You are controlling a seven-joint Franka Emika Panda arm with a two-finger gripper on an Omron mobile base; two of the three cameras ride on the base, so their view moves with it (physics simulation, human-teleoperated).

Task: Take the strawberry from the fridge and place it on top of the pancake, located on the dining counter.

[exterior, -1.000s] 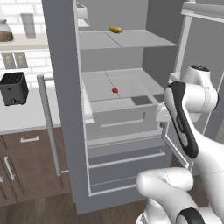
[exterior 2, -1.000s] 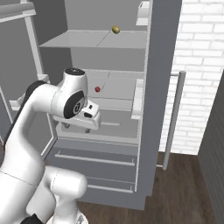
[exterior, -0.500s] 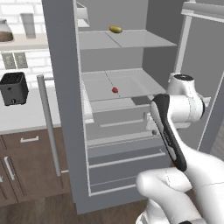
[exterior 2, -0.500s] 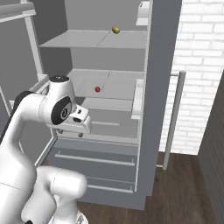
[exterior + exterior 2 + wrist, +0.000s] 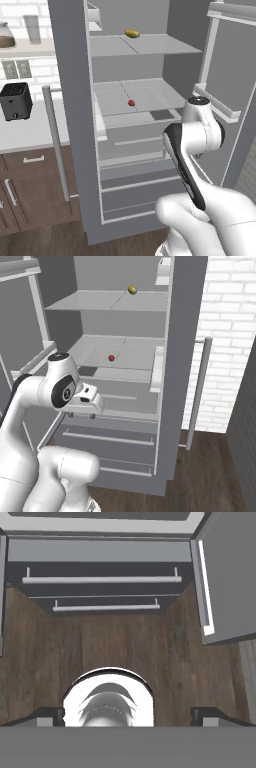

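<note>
Meanwhile the arm is being folded lower before the open fridge (image 5: pixel 75 125), the strawberry (image 5: pixel 131 103) is being left on its middle shelf, and the jaws are open and empty

At your ten o'clock, a black toaster (image 5: pixel 15 101) sits on the white wall counter (image 5: pixel 30 135) above brown wooden cabinets (image 5: pixel 30 185). A yellow-green oblong item (image 5: pixel 132 33) lies at twelve o'clock. White brick wall (image 5: pixel 227 331) rises at two o'clock over dark wood flooring (image 5: pixel 210 476).
</note>
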